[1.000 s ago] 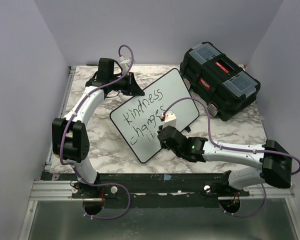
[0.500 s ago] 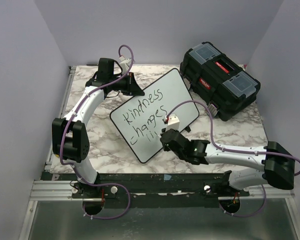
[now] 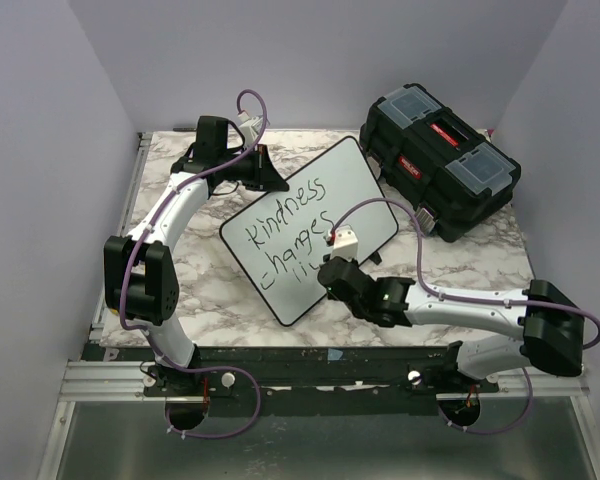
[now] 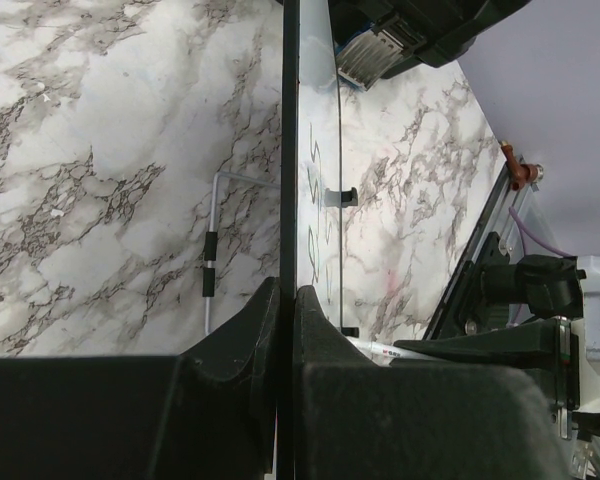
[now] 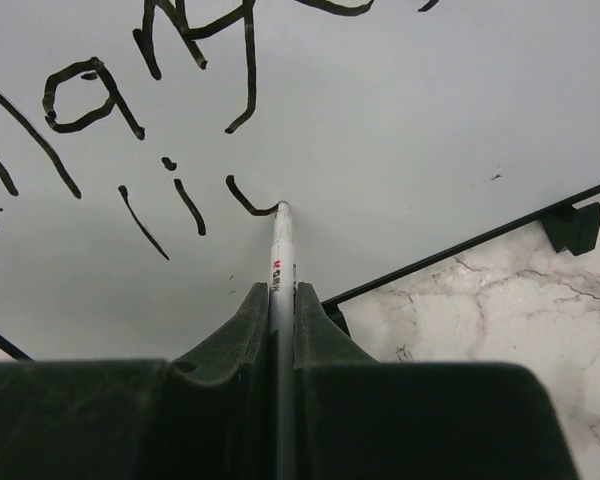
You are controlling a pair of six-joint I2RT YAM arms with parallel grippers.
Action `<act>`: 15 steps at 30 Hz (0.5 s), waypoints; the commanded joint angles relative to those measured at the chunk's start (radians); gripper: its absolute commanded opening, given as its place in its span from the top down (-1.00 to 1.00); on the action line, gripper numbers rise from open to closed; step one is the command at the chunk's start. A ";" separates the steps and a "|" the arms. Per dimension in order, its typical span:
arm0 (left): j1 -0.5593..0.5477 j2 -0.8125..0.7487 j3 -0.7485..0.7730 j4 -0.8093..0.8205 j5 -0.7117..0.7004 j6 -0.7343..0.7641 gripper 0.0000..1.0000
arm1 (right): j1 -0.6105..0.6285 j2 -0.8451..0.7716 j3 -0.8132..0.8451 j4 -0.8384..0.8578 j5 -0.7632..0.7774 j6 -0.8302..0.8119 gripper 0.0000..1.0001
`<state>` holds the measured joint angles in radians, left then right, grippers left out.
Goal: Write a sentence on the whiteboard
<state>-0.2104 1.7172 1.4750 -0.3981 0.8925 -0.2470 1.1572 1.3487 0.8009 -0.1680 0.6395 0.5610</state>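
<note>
**While the left gripper pinches the whiteboard, a marker touches its third line**

Seen from above, the glossy white board with its thin black frame and rounded corners stands tilted mid-table on veined grey-and-white marble. The sentence slants across it in thin black strokes: "kindness", "changes", then a short start that looks like "li". The left gripper grips the board's far edge, and the right gripper sits at its near edge. A black plastic toolbox with red labels too small to read stands just beyond.

From the left wrist, the board appears edge-on, and the fingers are closed narrowly on its frame.

From the right wrist, the fingers are clamped tight on the slim white marker, whose small red print is unreadable. Its tip touches the board at the end of a little curved stroke, beside two slanted lines and a dot. Above them, "ang" is legible.
</note>
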 commanded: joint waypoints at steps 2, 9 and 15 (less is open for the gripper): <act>-0.008 -0.021 0.003 0.042 0.009 0.048 1.00 | -0.004 0.046 0.039 -0.029 0.059 0.009 0.99; -0.008 -0.022 0.002 0.042 0.009 0.049 1.00 | -0.006 0.075 0.089 -0.021 0.077 -0.029 0.99; -0.008 -0.022 0.002 0.041 0.007 0.049 1.00 | -0.006 0.119 0.146 -0.022 0.107 -0.062 0.99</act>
<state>-0.2104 1.7172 1.4750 -0.3985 0.8917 -0.2470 1.1572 1.4166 0.9020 -0.2028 0.7170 0.5186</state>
